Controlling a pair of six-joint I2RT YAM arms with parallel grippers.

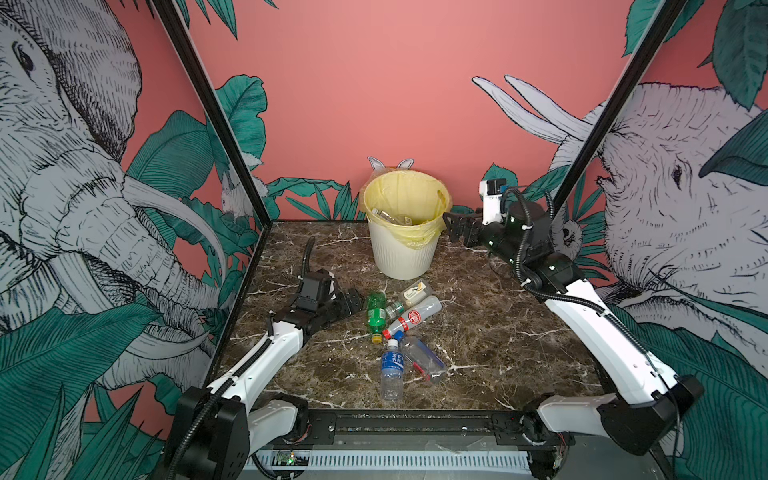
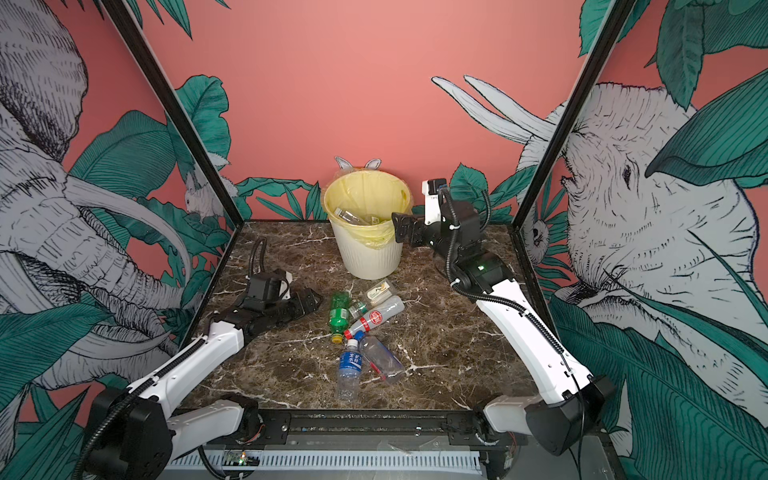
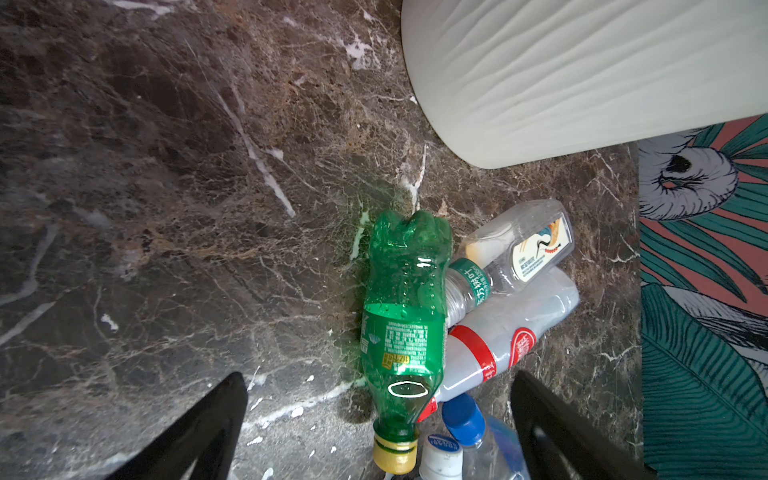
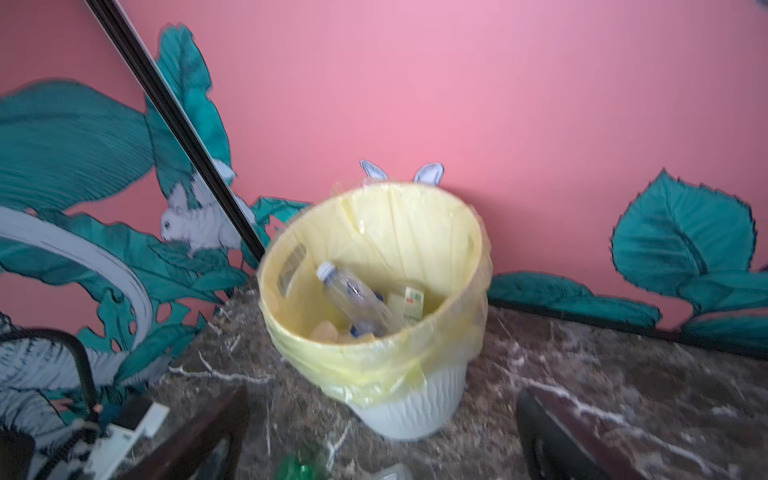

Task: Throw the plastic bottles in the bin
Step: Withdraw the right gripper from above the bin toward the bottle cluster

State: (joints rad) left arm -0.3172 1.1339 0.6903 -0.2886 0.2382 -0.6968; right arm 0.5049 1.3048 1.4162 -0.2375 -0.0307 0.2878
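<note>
bin [image 1: 401,257] holds bottles [image 4: 353,297]; right gripper [image 1: 453,229] gapes empty beside its rim.

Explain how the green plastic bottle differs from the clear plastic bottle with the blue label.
The green plastic bottle is tinted, its yellow cap pointing away from the cream bin; the clear plastic bottle with the blue label is colourless, its white cap pointing toward it. Both lie flat.

Both top views high at front, facing back wall [image 1: 395,104]; wrist views near, sharing bin [image 3: 582,83].
</note>
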